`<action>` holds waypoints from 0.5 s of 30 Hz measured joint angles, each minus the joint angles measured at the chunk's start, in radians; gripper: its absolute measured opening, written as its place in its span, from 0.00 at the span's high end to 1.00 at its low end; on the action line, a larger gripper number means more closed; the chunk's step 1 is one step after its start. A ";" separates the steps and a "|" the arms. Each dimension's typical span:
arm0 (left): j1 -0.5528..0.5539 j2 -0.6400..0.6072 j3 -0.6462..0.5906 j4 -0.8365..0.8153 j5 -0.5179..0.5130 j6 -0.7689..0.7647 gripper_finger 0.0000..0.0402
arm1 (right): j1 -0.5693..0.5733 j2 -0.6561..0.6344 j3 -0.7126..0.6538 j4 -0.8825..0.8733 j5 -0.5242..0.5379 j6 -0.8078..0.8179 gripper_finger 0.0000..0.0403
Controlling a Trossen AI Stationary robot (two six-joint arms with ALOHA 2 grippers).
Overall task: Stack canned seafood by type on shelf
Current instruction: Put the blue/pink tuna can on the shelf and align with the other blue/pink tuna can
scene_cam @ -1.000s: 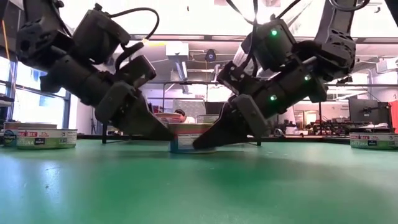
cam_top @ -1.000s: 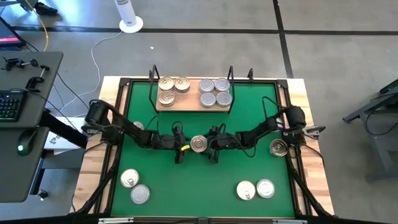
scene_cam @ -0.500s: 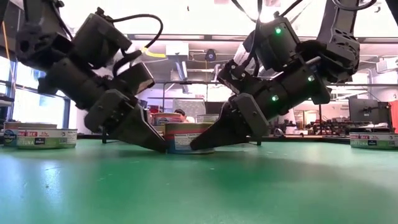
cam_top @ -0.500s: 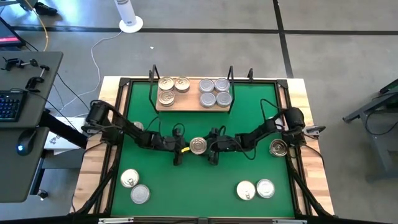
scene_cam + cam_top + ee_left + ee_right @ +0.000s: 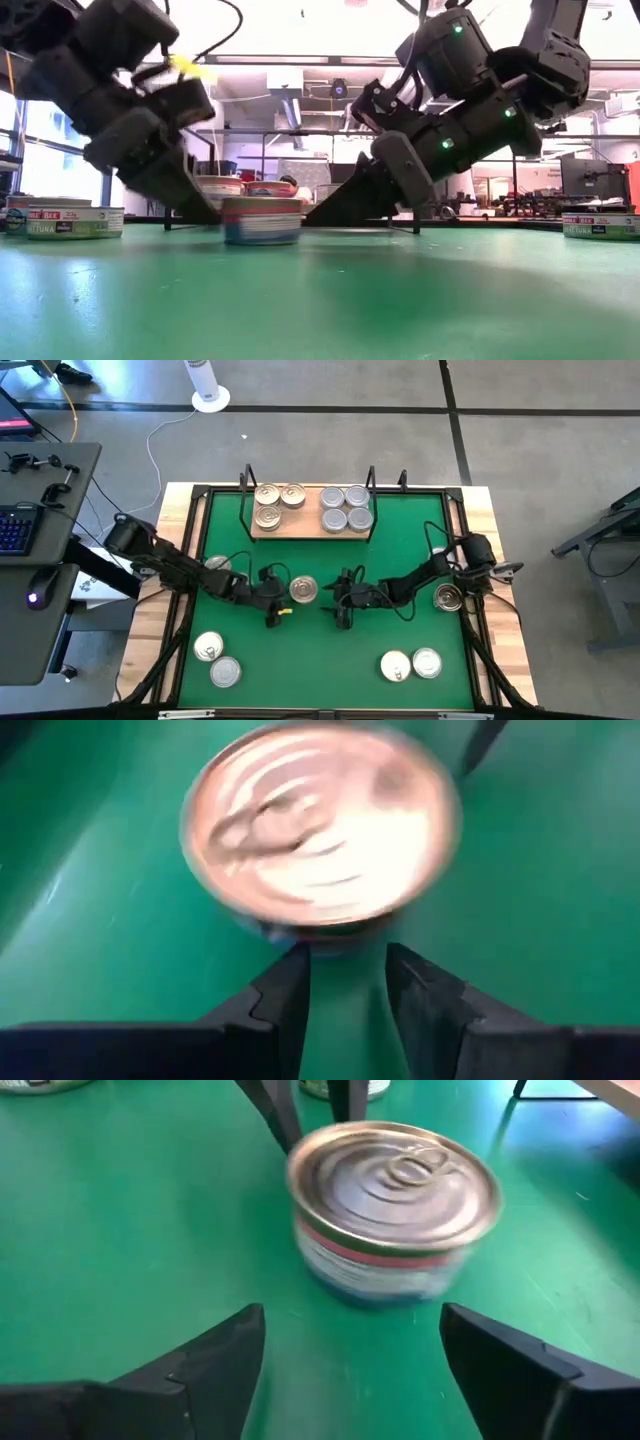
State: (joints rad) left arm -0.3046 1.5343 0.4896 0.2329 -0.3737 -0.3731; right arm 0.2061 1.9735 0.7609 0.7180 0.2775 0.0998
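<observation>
One gold-lidded can (image 5: 303, 590) of the canned seafood stands on the green mat between my two grippers. My left gripper (image 5: 345, 965) is at the can's left side, its fingers drawn close together at the can's wall. My right gripper (image 5: 350, 1350) is open just right of the can (image 5: 395, 1210), with a gap between its fingers and the can. The shelf (image 5: 305, 510) at the far edge carries three gold-lidded cans (image 5: 267, 517) on its left part and several silver-lidded ones (image 5: 345, 508) on its right part, all standing on their bases. My left gripper has its two fingertips (image 5: 295, 960) against the can's side wall (image 5: 330, 935), on the side toward the table's left. The fingers come slanting down from the left. Only their free ends reach the can. The can (image 5: 262, 220) stays level, its base at the mat.
Loose cans stand on the mat: two at the near left (image 5: 216, 660), two at the near right (image 5: 412, 664), one by the right arm (image 5: 449, 598), one under the left arm (image 5: 215, 563). Black rails (image 5: 195, 610) run along the mat's edges.
My left gripper has drawn back toward the table's left edge and risen a little. The gold-lidded can has slid left along the mat with it, away from my right gripper, which has stayed about where it was.
</observation>
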 joint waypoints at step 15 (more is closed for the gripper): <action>-0.009 -0.002 -0.001 0.006 -0.006 -0.011 0.70 | -0.040 -0.033 0.051 -0.204 -0.027 -0.006 0.11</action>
State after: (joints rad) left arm -0.3133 1.5322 0.4889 0.2386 -0.3794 -0.3843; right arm 0.1661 1.9400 0.8114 0.5143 0.2504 0.0941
